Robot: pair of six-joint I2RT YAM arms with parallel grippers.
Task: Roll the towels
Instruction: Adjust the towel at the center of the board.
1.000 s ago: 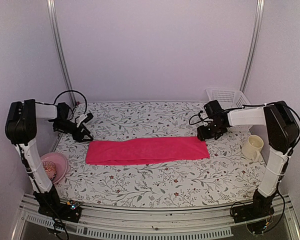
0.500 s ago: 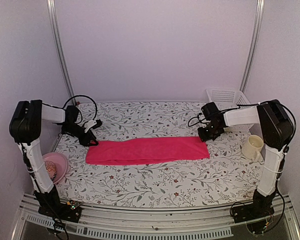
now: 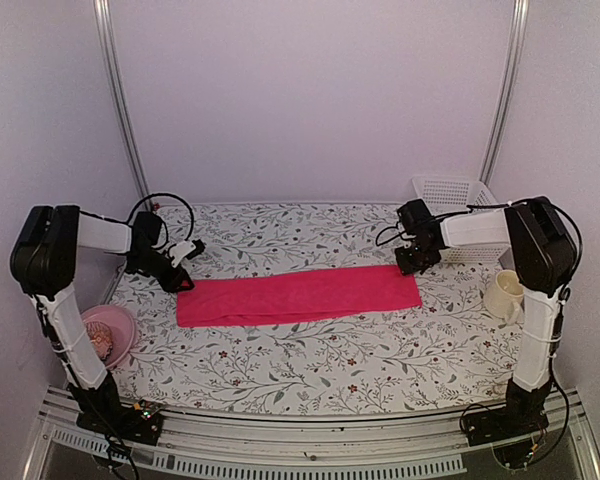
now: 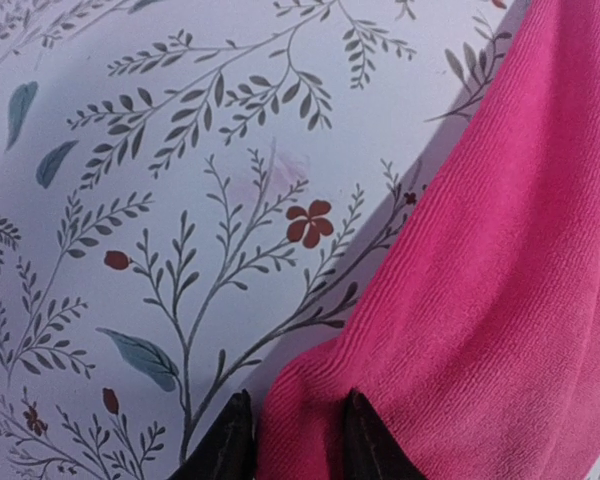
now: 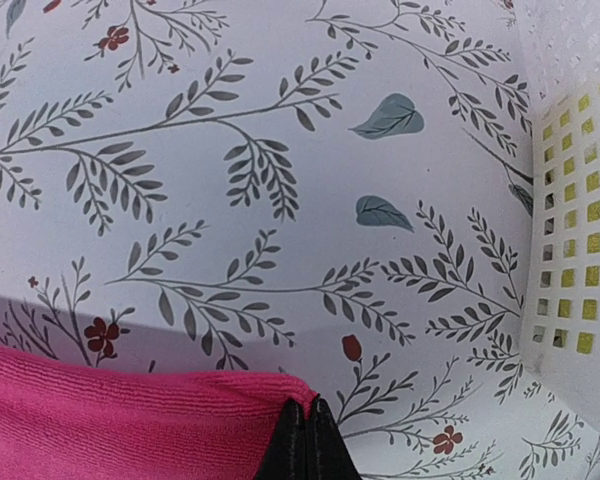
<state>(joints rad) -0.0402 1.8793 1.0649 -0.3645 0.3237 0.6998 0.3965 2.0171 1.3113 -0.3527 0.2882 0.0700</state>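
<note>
A bright pink towel (image 3: 298, 295) lies flat as a long strip across the middle of the floral table. My left gripper (image 3: 183, 284) is down at its far left corner. In the left wrist view the gripper (image 4: 290, 440) is open, its two dark tips straddling a raised fold of the towel (image 4: 500, 280). My right gripper (image 3: 408, 266) is at the far right corner. The right wrist view shows its tips (image 5: 306, 430) pressed together on the towel's corner (image 5: 130, 420). Something yellow-green shows through the holes of the white basket (image 5: 580, 250).
The white basket (image 3: 450, 195) stands at the back right, just beyond my right gripper. A cream mug (image 3: 505, 293) sits by the right arm. A pink bowl (image 3: 108, 333) rests at the left edge. Purple walls close in the back and sides.
My left gripper came in to the towel's left corner and narrowed around it. My right gripper closed on the right corner, and that end of the towel shifted slightly toward the back.
</note>
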